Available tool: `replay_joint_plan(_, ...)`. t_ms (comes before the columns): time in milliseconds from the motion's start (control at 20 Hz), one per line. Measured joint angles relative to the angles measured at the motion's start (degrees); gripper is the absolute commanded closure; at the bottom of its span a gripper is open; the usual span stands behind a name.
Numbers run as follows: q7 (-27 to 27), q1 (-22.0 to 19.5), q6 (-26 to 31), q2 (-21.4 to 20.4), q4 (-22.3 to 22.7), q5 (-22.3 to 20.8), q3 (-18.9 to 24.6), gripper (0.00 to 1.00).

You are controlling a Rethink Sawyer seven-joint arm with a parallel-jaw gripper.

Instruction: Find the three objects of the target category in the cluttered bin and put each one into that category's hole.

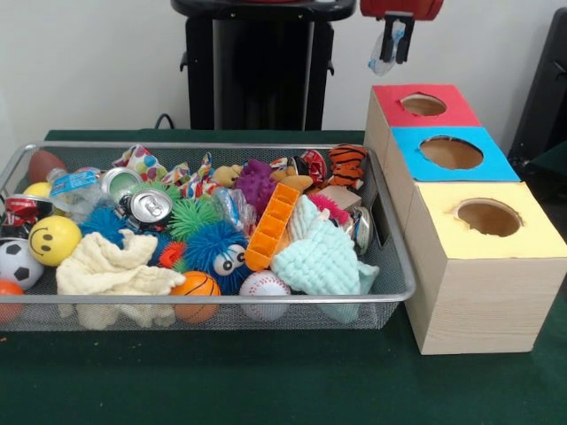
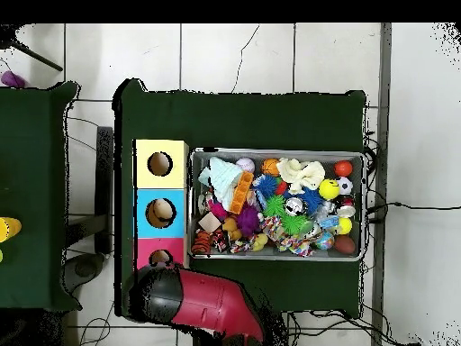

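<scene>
Gripper: the gripper (image 1: 393, 44) hangs at the top of the front view, above and a little left of the red box's hole; its fingers (image 1: 404, 40) are closed on a clear plastic bottle (image 1: 384, 51), which dangles in the air, clear of the box.
Arm: in the overhead view the red arm (image 2: 203, 302) covers the near-left corner of the table, its black end over the red box.
Hole: the hole (image 1: 423, 104) is a round opening in the red top (image 1: 423, 106) of the farthest box in the front view, with nothing filling it.
Boxes: three pale wooden boxes stand in a row just right of the bin, red top farthest, blue top (image 1: 452, 153) in the middle, yellow top (image 1: 490, 219) nearest.
Bin: the wire-mesh bin (image 1: 204, 301) sits on the green table (image 1: 266, 381), piled with toys.
Second bottle: a clear bottle with a blue label (image 1: 73, 184) lies at the far left of the bin, beside a silver can (image 1: 149, 205).
Other clutter: a yellow smiley ball (image 1: 54, 239), a cream cloth (image 1: 115, 270), a blue fuzzy toy with eyes (image 1: 217, 250), an orange plastic piece (image 1: 272, 227), a mint cloth (image 1: 323, 257), a baseball (image 1: 264, 288) and a small basketball (image 1: 196, 288).
Third bottle: I cannot tell where it is among the pile.
</scene>
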Motion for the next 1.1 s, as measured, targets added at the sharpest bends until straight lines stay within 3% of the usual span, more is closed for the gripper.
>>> replay_joint_plan(400, 0.0, 0.0, 5.5, -0.5, -3.4, 0.0, -1.4, 1.00)
replay_joint_plan(1100, 0.0, 0.0, 11.0, 1.3, -15.0, -0.1, -2.1, 1.00)
